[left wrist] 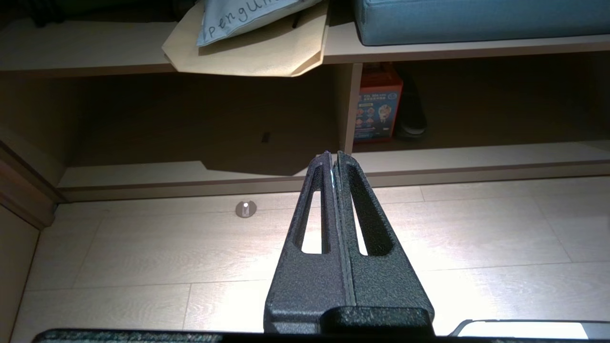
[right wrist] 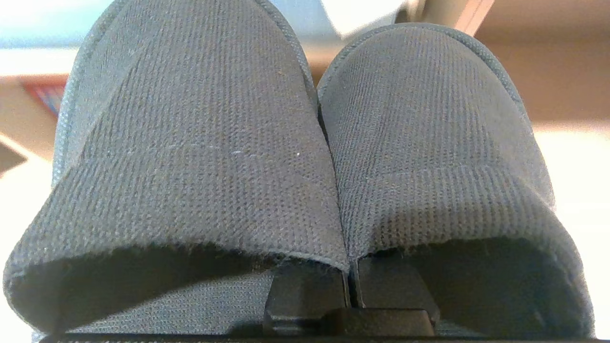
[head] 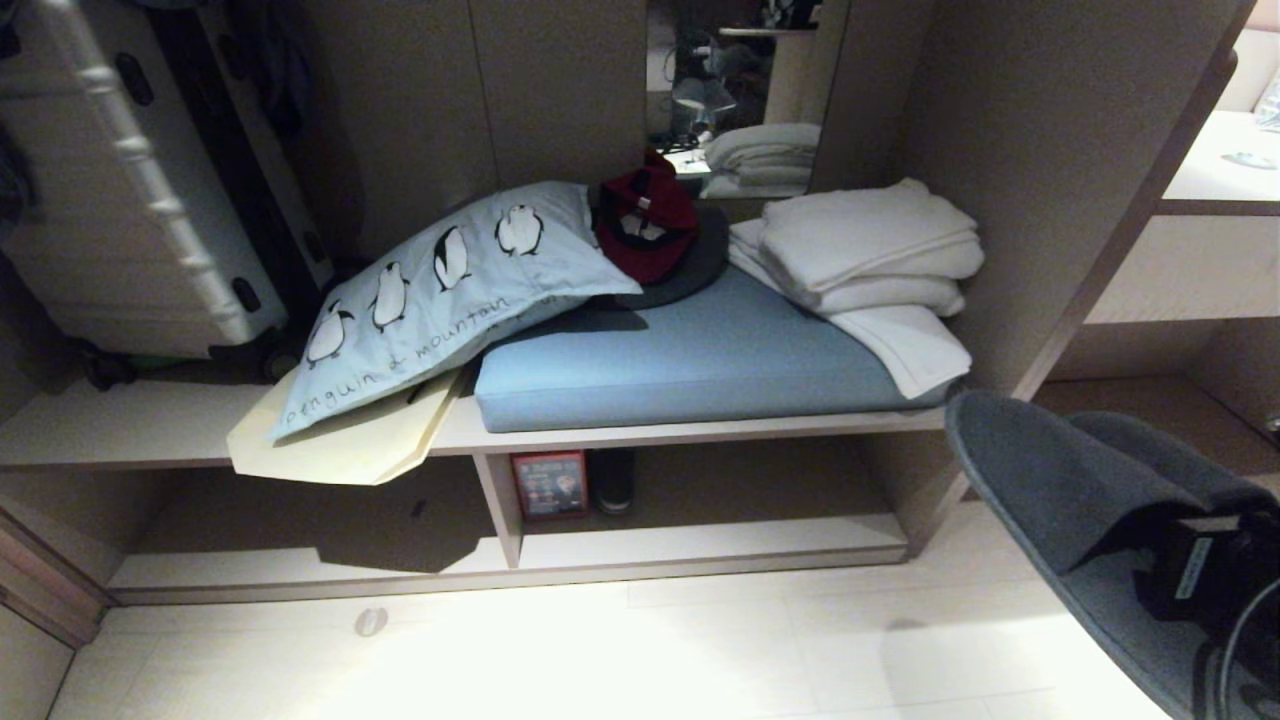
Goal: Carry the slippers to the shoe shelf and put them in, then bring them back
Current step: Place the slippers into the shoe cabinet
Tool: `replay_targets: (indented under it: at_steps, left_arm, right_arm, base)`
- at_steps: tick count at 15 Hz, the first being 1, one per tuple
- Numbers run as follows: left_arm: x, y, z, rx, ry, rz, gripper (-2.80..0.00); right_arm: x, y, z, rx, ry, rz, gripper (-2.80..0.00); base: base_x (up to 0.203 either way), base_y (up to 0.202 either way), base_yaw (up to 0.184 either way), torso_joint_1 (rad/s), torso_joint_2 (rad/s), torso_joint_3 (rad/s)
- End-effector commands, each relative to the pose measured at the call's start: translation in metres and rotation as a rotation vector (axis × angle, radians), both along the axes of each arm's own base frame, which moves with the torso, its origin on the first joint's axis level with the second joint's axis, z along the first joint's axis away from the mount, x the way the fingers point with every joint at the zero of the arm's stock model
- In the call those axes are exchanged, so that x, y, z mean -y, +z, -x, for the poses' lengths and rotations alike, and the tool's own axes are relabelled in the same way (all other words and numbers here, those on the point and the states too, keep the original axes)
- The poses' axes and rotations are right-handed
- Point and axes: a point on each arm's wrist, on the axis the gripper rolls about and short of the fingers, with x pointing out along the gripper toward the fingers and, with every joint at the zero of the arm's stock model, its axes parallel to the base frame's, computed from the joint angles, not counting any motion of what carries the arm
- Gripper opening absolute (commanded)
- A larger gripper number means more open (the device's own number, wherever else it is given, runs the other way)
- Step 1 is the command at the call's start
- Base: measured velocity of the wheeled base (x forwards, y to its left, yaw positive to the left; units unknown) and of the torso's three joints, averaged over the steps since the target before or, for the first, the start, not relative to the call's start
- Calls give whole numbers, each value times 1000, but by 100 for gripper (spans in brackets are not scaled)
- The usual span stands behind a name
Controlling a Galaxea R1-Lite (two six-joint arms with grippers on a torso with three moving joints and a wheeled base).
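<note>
Two slippers pinched, right hand

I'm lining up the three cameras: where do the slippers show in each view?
Head view: slippers at the lower right edge, off the floor.
Left wrist view: not in it.
Right wrist view: slippers fill the picture, side by side.
Shared landmark: the red box in the shoe shelf, also and.

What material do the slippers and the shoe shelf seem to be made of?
The slippers, held by the right gripper, look like soft woven fabric: a fine ribbed weave and a stitched rim show. The shoe shelf looks like pale wood or laminate, smooth and matte; which one is unclear.
</note>
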Motion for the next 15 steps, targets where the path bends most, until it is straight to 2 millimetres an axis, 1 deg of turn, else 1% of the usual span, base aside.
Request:
replay_targets:
  at_steps: [1, 2, 3, 4, 6, 8, 10, 11, 13, 15]
  left_arm:
    - [0, 0, 0, 1, 0, 0, -280]
    - [0, 0, 0, 1, 0, 0, -280]
    - [0, 0, 0, -1, 0, 0, -280]
    - [0, 0, 0, 1, 0, 0, -280]
    - [0, 0, 0, 1, 0, 0, -280]
    - [0, 0, 0, 0, 0, 0, -280]
    - [0, 0, 0, 0, 0, 0, -280]
    - [0, 0, 0, 1, 0, 0, -280]
    - [0, 0, 0, 1, 0, 0, -280]
    - [0, 0, 0, -1, 0, 0, -280]
  right_arm:
    - [1, -29, -25, -145, -3, -11, -280]
    - [2, -27, -24, -125, -8, -18, -280]
    - [2, -19, -19, -76, -9, -21, -280]
    - [2, -7, -8, -6, -8, -20, -280]
    - [0, 9, 18, 99, 0, -17, -280]
    - [-3, 16, 49, 158, 14, -16, -280]
    - [-5, 12, 82, 202, 35, -10, -280]
    - [-5, 7, 98, 236, 45, 1, -280]
    - [-6, -14, 126, 279, 60, 27, -280]
    - [-5, -35, 142, 295, 69, 41, -280]
  base:
    - [0, 0, 0, 0, 0, 0]
    - [0, 0, 0, 0, 0, 0]
    - [0, 0, 0, 0, 0, 0]
    - [0, 0, 0, 0, 0, 0]
    - [0, 0, 0, 0, 0, 0]
    - [0, 0, 0, 0, 0, 0]
    - [0, 0, 0, 0, 0, 0]
    - [0, 0, 0, 0, 0, 0]
    - [0, 0, 0, 0, 0, 0]
    - [0, 0, 0, 0, 0, 0]
